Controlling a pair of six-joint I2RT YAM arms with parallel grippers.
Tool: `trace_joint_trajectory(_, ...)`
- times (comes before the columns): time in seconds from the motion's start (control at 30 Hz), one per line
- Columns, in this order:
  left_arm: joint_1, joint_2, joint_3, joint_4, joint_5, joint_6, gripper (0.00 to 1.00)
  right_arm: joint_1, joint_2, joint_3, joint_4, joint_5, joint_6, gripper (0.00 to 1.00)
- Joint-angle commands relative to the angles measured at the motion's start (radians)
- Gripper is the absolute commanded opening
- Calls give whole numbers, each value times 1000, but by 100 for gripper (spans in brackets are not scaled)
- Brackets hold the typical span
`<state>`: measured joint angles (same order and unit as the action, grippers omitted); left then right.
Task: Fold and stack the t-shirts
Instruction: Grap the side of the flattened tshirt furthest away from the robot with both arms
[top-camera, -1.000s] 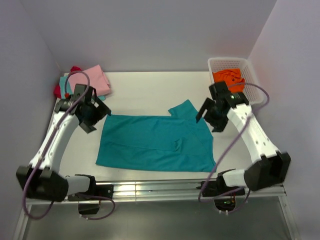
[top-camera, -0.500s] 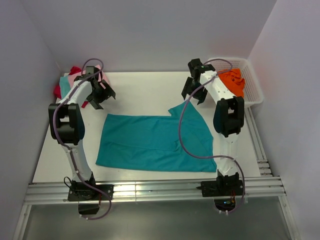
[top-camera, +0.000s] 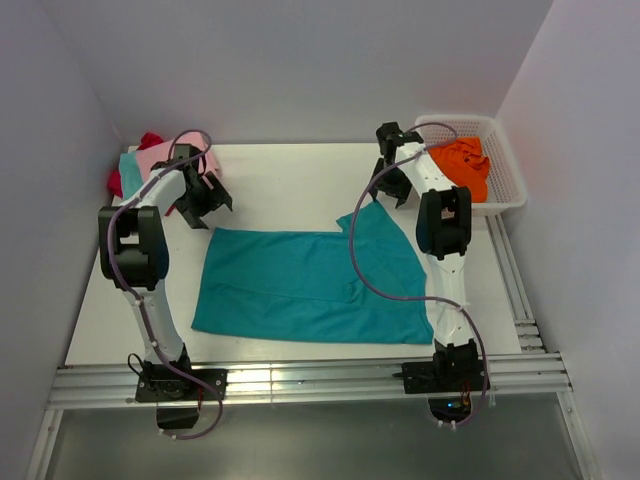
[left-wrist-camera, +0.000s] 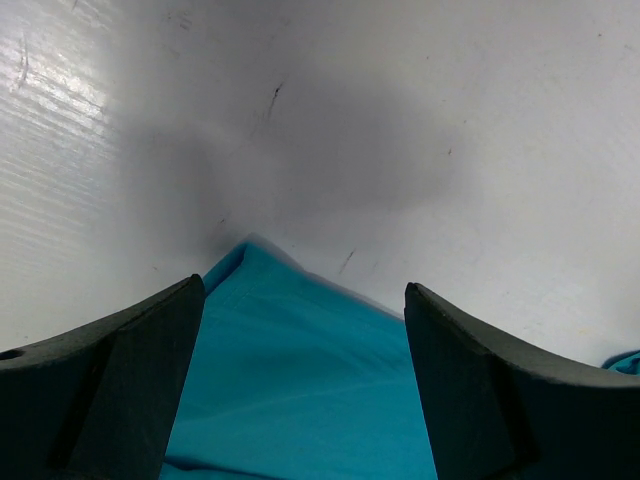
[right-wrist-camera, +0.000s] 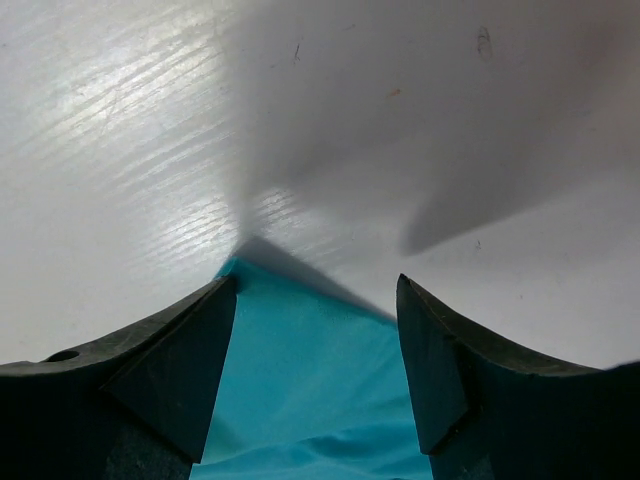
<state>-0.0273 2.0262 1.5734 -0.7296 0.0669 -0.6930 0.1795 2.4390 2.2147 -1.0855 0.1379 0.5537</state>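
The teal t-shirt (top-camera: 310, 285) lies spread flat in the middle of the white table. My left gripper (top-camera: 208, 203) hangs open over its far left corner (left-wrist-camera: 300, 370), which shows between the black fingers (left-wrist-camera: 120, 380). My right gripper (top-camera: 392, 192) is open over the far right sleeve corner (right-wrist-camera: 310, 380), its fingers (right-wrist-camera: 470, 370) on either side of the cloth. Neither gripper is shut on the fabric. A pink shirt (top-camera: 160, 155) tops a pile with a light aqua one (top-camera: 128, 165) and a red one (top-camera: 115, 183) at the back left. An orange shirt (top-camera: 460, 162) lies in the basket.
The white mesh basket (top-camera: 510, 190) stands at the back right corner against the wall. Walls close in the table on the left, back and right. An aluminium rail (top-camera: 300, 385) runs along the near edge by the arm bases.
Both arms have swung from beside the shirt to its far edge. The grippers have come down over the far corners, and their jaws have narrowed a little.
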Motion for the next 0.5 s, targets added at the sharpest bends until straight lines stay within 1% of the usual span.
trace_joint_trajectory(0.0, 4, -86, -16, 15, 5, 35, 87, -2, 14, 36, 13, -7, 24, 72)
trace_joint_trajectory(0.13, 4, -92, -26, 18, 7, 39, 86, 21, 5, -1, 42, -15, 34, 72)
trace_joint_trajectory(0.47, 4, -89, -13, 9, 5, 56, 86, 61, 18, 25, 50, -32, 45, 71)
